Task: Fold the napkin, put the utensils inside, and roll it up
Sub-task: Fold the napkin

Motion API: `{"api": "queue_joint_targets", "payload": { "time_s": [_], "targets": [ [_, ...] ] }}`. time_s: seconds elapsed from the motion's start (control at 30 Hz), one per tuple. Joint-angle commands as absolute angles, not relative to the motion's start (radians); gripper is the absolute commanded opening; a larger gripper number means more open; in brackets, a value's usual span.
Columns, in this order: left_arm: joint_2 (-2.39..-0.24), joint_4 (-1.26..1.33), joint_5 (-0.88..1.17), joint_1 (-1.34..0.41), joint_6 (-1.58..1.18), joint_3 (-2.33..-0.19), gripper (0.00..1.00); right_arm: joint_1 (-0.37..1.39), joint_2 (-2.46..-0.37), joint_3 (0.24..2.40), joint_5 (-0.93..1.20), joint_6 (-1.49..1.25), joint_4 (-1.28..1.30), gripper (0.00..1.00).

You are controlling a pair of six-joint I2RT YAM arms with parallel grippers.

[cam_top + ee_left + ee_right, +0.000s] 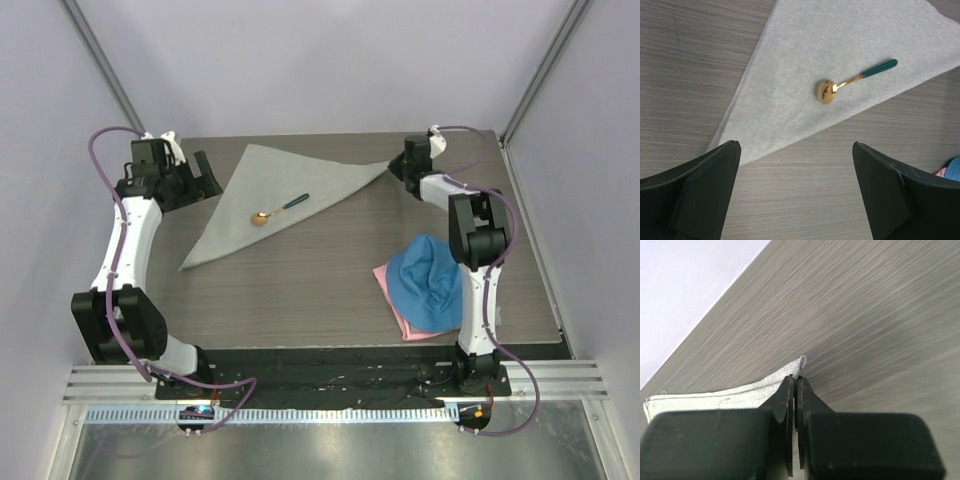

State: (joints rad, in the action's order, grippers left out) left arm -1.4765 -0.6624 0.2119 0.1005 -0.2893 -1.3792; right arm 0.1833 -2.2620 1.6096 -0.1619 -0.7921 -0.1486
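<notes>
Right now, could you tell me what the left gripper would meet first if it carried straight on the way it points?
Probably bare table, just short of the napkin. The left gripper is open, and the spoon lies farther on. Depth is unclear.

Pale lilac walls (pixel 320 60) enclose a grey wood-grain table (pixel 300 300).

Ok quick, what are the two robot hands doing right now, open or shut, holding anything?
Left gripper: open, holding nothing.
Right gripper: shut on a corner of the napkin.
</notes>
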Motion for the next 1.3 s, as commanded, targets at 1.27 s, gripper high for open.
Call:
{"api": "queue_joint_targets", "payload": {
  "time_s": [1.27],
  "targets": [
    [-1.195, -0.443, 0.092, 0.149, -0.534, -0.996, 1.0, 0.69, -2.172, 1.597, 0.057, -0.597, -0.302, 0.01]
  ]
}}
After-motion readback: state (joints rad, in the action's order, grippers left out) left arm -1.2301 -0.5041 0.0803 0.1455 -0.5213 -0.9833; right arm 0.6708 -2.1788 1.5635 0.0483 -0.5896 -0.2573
